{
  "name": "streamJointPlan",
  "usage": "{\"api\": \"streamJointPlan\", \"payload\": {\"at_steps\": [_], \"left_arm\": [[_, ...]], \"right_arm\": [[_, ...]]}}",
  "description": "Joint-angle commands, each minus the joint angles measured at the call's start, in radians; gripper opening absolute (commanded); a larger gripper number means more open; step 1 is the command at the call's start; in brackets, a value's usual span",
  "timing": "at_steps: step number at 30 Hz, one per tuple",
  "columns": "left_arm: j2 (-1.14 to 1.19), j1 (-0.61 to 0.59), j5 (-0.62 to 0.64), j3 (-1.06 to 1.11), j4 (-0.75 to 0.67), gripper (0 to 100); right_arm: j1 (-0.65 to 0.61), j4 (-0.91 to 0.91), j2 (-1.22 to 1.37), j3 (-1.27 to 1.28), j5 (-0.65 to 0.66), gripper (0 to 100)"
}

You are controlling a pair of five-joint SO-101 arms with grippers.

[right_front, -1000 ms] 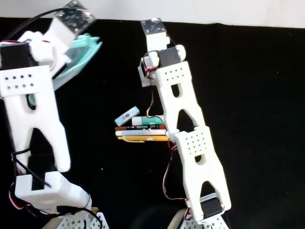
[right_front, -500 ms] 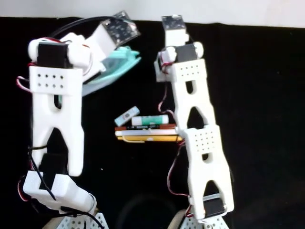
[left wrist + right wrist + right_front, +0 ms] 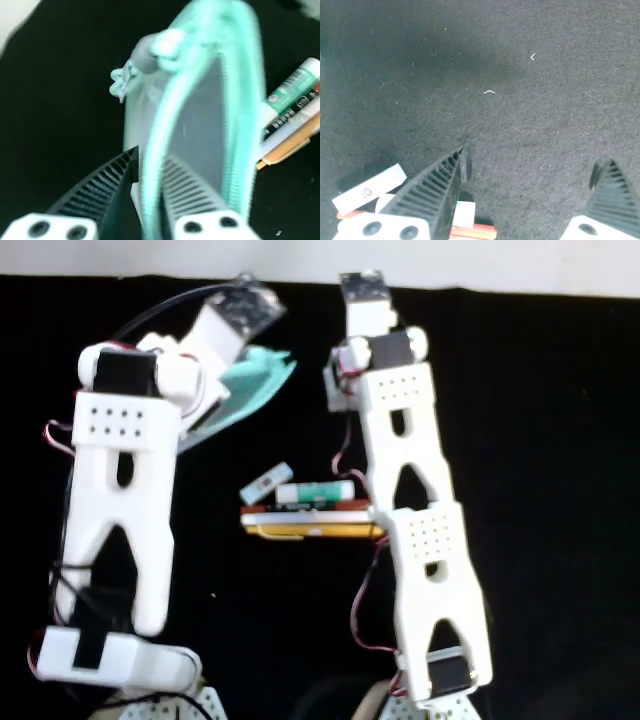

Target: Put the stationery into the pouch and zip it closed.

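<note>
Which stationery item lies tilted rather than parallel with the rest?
The small white rectangular block, angled at the pile's corner; the long pens beside it lie parallel.

A black cloth (image 3: 560, 440) covers the table and fills most of the high view, from the lower edge up to a white strip (image 3: 500, 260) that runs along the whole top of the frame — wall or bare surface, hard to tell which. A tiny white speck (image 3: 213, 595) lies on the cloth in the lower left part of that view. In the right wrist view the cloth shows a felt-like nap, with two short white threads (image 3: 490, 92) lying apart on it — and scattered pale flecks around them.
</note>
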Motion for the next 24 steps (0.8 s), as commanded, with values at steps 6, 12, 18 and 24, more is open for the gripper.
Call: {"api": "streamJointPlan", "payload": {"at_steps": [6, 12, 18, 24], "left_arm": [[0.001, -0.097, 0.101, 0.018, -0.044, 27], [-0.007, -0.154, 0.101, 0.010, -0.040, 27], [-0.007, -0.209, 0.101, -0.044, -0.038, 27], [-0.007, -0.245, 0.140, -0.199, 0.006, 27]], "right_arm": [[0.005, 0.010, -0.012, -0.004, 0.002, 37.2], [0.004, 0.010, -0.012, -0.004, 0.002, 37.2], [0.004, 0.010, -0.012, -0.004, 0.000, 37.2], [-0.016, 0.010, -0.012, -0.004, 0.000, 37.2]]}}
